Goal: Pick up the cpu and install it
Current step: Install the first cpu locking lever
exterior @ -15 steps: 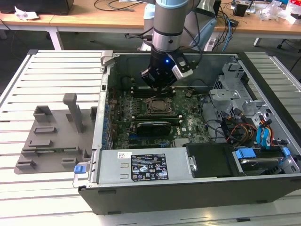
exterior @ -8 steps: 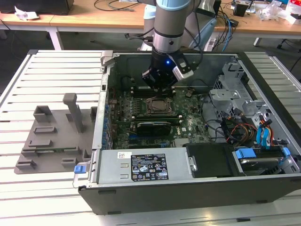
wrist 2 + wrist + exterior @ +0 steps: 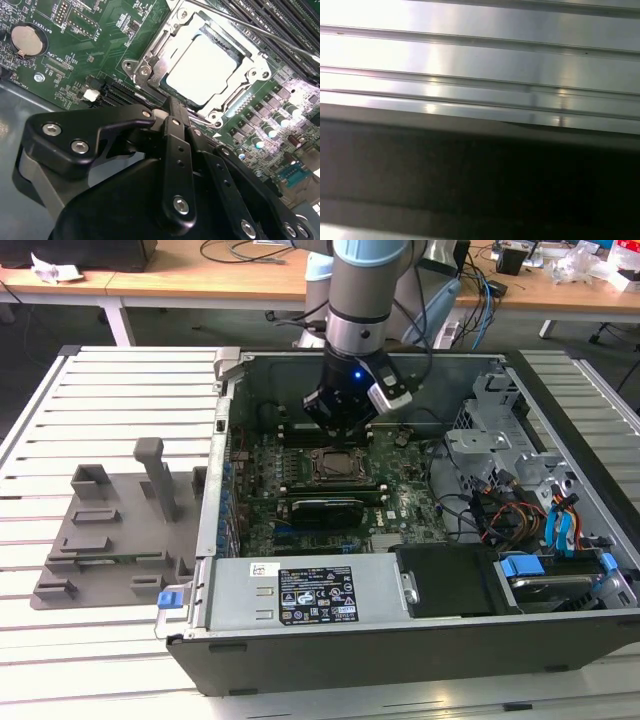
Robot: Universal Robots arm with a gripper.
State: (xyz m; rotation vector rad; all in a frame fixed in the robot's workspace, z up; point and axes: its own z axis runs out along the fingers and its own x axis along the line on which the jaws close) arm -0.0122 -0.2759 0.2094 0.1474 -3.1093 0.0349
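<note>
The cpu (image 3: pixel 200 70), a silvery square chip, lies flat inside the metal-edged socket frame (image 3: pixel 150 62) on the green motherboard (image 3: pixel 90 50). In the exterior view the socket frame (image 3: pixel 338 465) sits mid-board inside the open computer case (image 3: pixel 420 640). My gripper (image 3: pixel 336 426) hangs just above and slightly behind the socket. In the second wrist view my gripper (image 3: pixel 170 107) has its black fingers (image 3: pixel 172 145) drawn together, shut with nothing between them, the tips right beside the socket's edge.
A grey plastic fixture tray (image 3: pixel 110 530) with upright blocks lies on the slatted table (image 3: pixel 100 390) at the exterior view's left. Memory slots (image 3: pixel 280 30) flank the socket. Drive bays and cables (image 3: pixel 530 510) fill the case's right side. The first wrist view has table slats (image 3: pixel 480 65).
</note>
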